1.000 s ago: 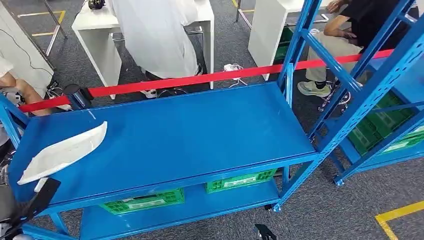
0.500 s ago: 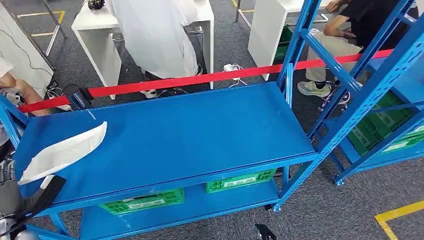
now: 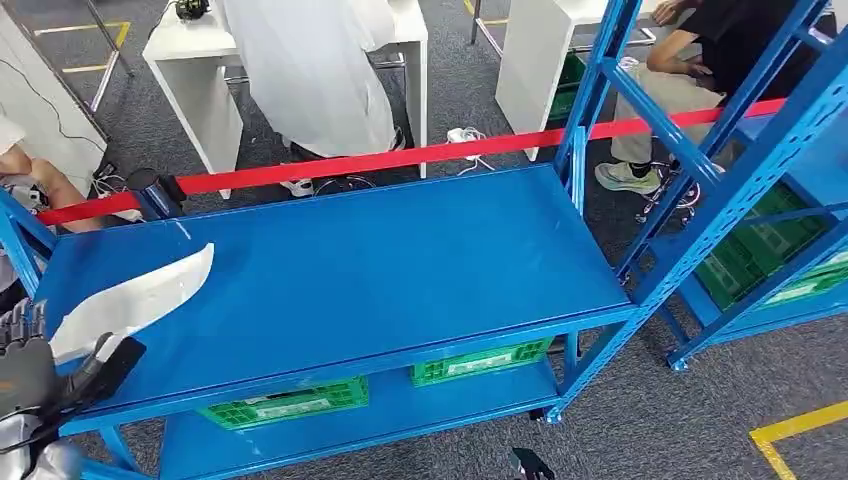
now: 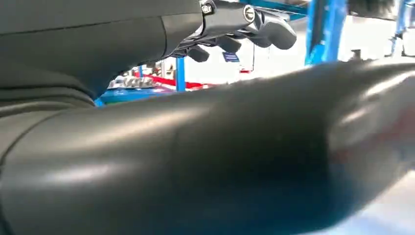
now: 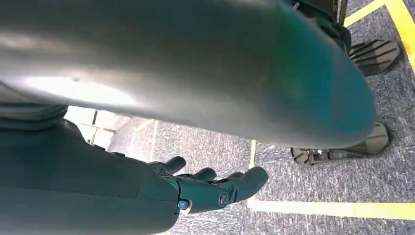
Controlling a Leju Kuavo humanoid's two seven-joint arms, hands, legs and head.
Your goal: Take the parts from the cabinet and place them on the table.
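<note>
Left robot hand (image 3: pixel 40 365) hides the white part's (image 3: pixel 135 300) near end.

Bright even indoor light; both wrist views blurred with glare.

The left robot hand (image 3: pixel 40 365) shows dark grey, ribbed fingers and a thick black thumb, with silver at the wrist below. Up close, its glossy charcoal cover meets slim fingers (image 4: pixel 264 27) pinned by small silver screws. The right robot hand (image 5: pixel 210 188) is dark too, with a blue-ringed screw.

White part (image 3: pixel 130 303) (blue shelf (image 3: pixel 380 270))
</note>
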